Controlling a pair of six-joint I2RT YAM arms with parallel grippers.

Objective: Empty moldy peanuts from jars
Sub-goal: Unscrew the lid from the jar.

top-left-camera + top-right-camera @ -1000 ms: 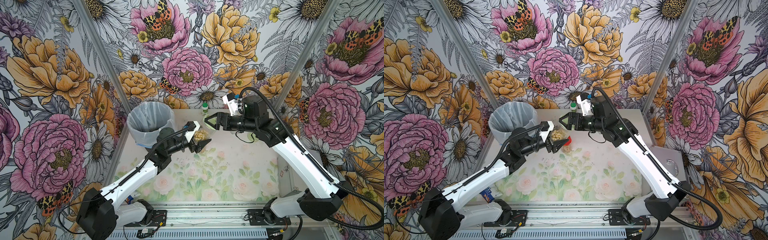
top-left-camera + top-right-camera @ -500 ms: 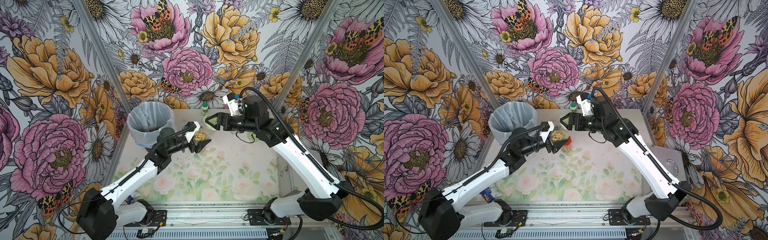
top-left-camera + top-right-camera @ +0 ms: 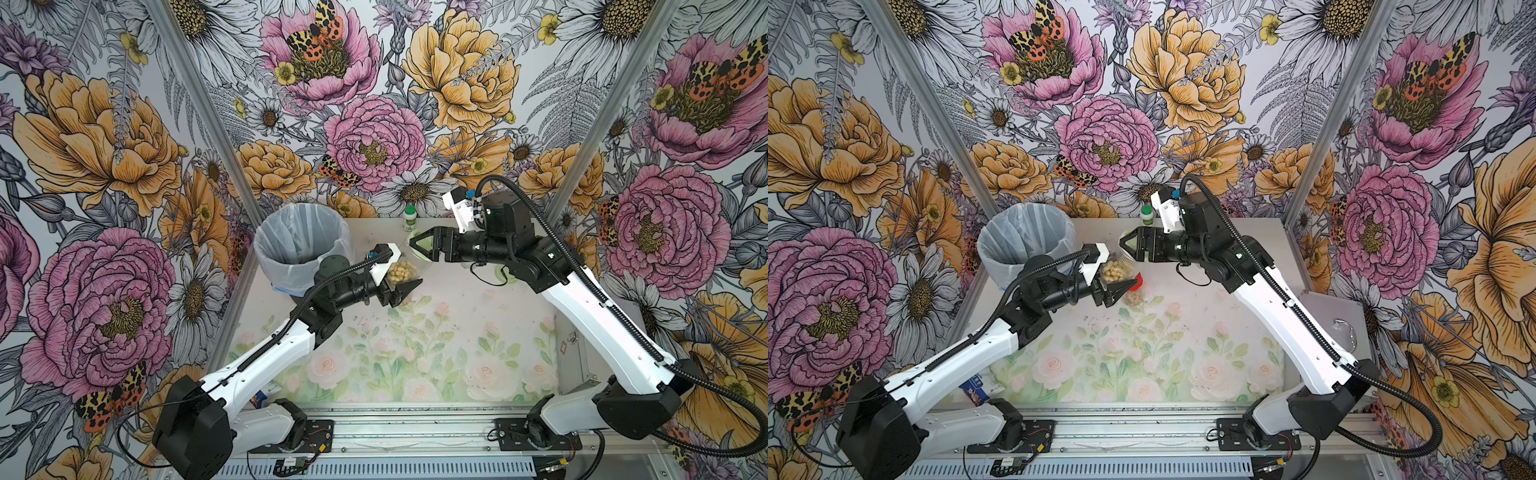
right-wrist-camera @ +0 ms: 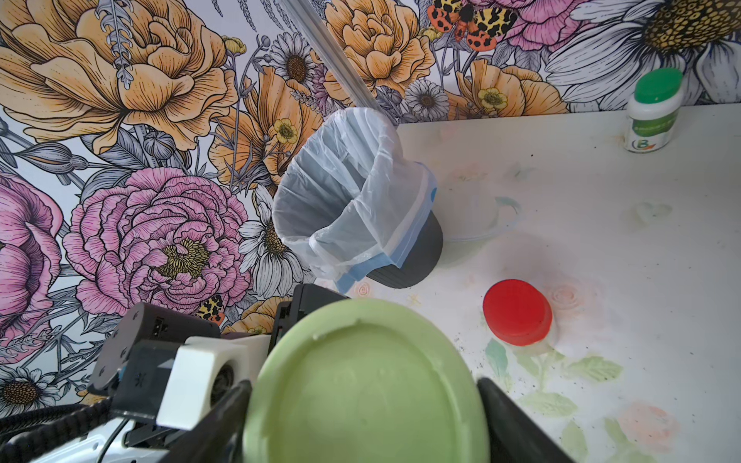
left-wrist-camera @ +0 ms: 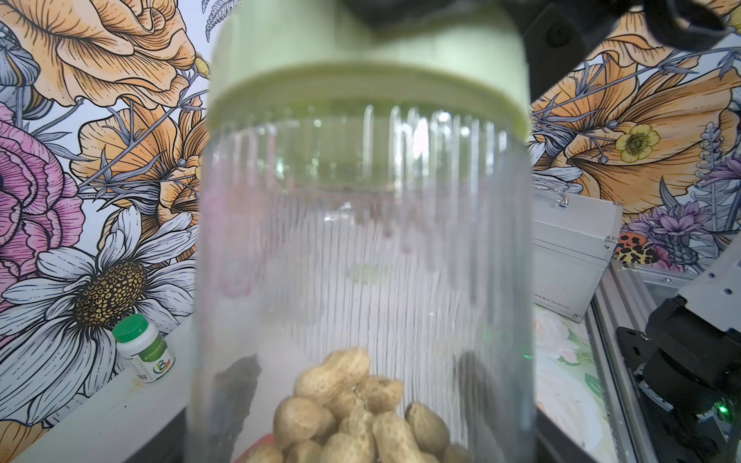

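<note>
My left gripper [image 3: 403,274] [image 3: 1117,276] is shut on a clear ribbed jar [image 5: 361,240], held tilted above the table beside the bin. Moldy peanuts [image 5: 353,417] [image 3: 1113,270] are heaped in the jar's bottom end. Its pale green lid [image 4: 365,385] [image 5: 361,68] points at my right gripper [image 3: 417,249] [image 4: 365,421]. That gripper's black fingers [image 4: 224,421] lie against both sides of the lid. A second jar with a red lid [image 4: 517,312] [image 3: 1137,283] stands on the table just below, peanuts showing under its lid in a top view.
A dark bin lined with a clear bag [image 3: 301,241] [image 4: 353,200] stands at the back left, close to my left wrist. A small white bottle with a green cap [image 3: 409,218] [image 4: 653,112] stands at the back wall. A metal case [image 5: 569,248] lies at the right edge.
My right gripper's fingers have drawn in around the green lid. Both arms and the held jar have stayed almost still.
</note>
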